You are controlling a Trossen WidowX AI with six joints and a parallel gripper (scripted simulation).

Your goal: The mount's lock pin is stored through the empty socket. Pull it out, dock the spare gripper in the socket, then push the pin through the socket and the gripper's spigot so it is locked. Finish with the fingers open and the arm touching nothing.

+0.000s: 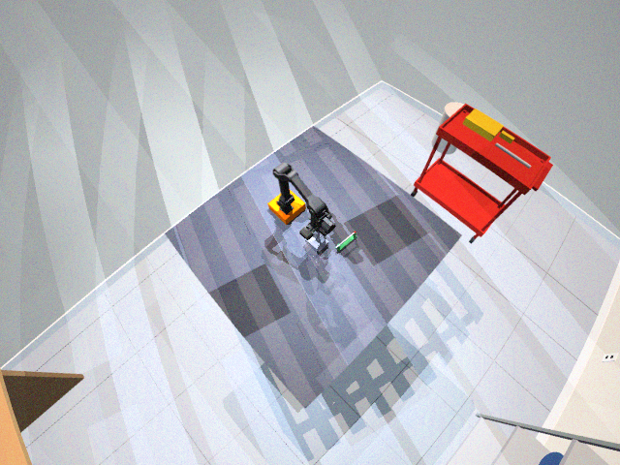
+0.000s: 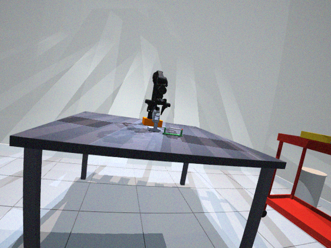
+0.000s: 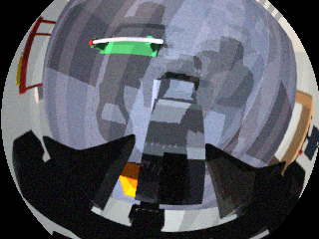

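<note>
My gripper is open, its fingers on either side of the spare gripper, a grey and dark body. Whether a finger touches it, I cannot tell. The spare gripper stands upright over the pale mount. The socket and spigot are hidden, so how deep it sits I cannot tell. The lock pin, white with a red end, lies across the green rack, apart from the mount.
The arm's orange base stands behind the mount. The rack is close beside the mount, on its right in the exterior view. A red cart stands off the table.
</note>
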